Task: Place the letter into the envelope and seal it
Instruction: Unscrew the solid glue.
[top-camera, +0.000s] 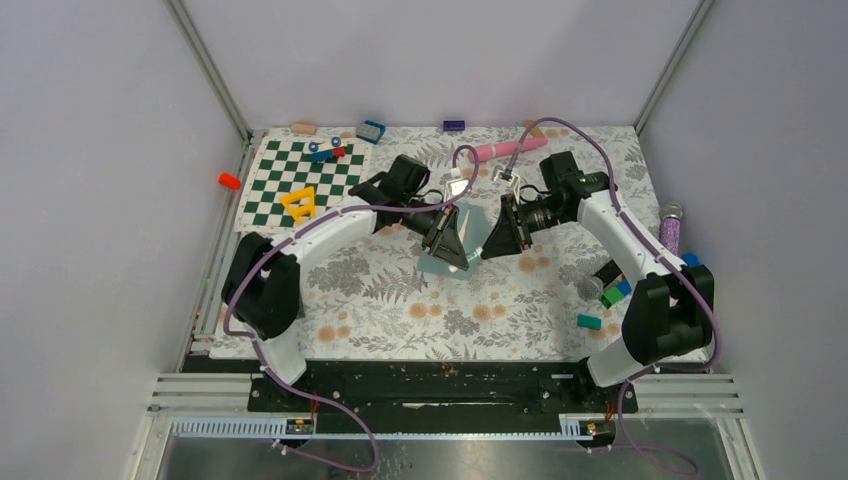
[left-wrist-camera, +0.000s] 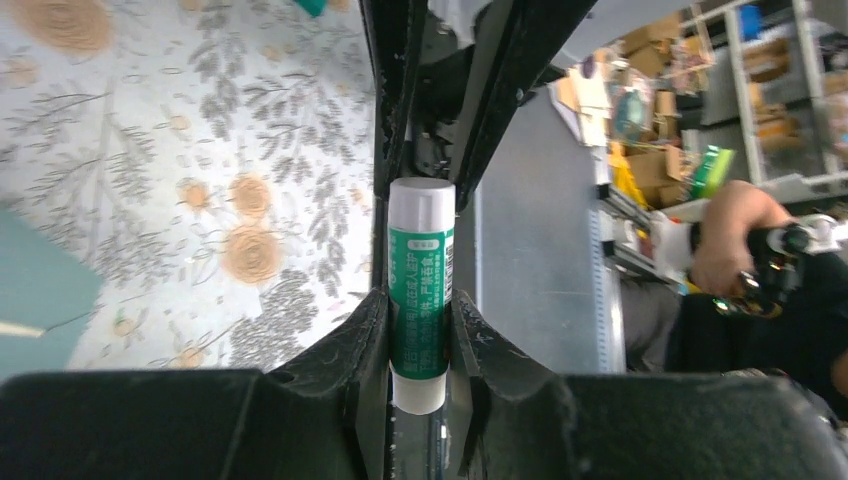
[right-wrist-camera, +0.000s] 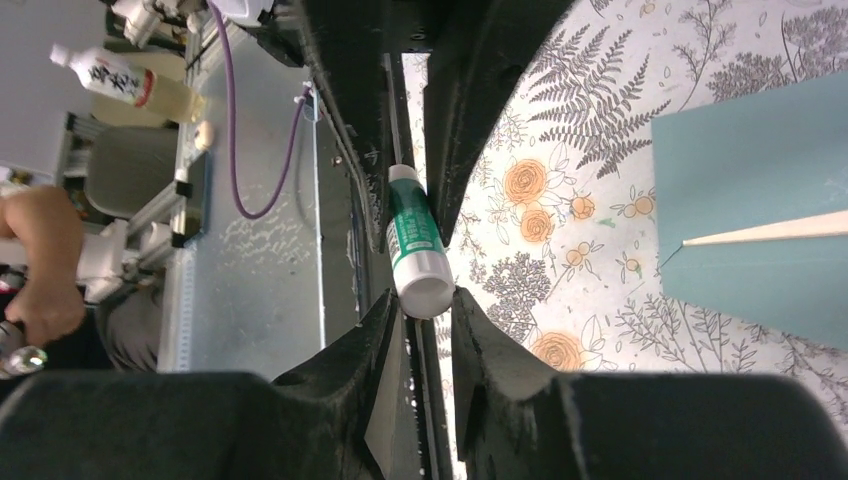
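The teal envelope (top-camera: 455, 262) lies flat on the flowered cloth at the middle of the table, under both grippers. In the right wrist view a thin cream strip, the letter's edge (right-wrist-camera: 770, 228), shows along the fold of the envelope (right-wrist-camera: 760, 160). The rest of the letter is hidden. My left gripper (left-wrist-camera: 418, 300) is shut on the body of a green glue stick (left-wrist-camera: 420, 290). The white cap (right-wrist-camera: 425, 288) of that stick sits between the fingertips of my right gripper (right-wrist-camera: 425, 298), touched on both sides. In the top view the left gripper (top-camera: 447, 240) and the right gripper (top-camera: 497, 238) face each other.
A green-and-white chequered board (top-camera: 275, 170) with a yellow piece (top-camera: 299, 203) lies at the back left. A pink tube (top-camera: 510, 149) is at the back. A purple bottle (top-camera: 671, 228) and coloured blocks (top-camera: 612, 293) stand at the right.
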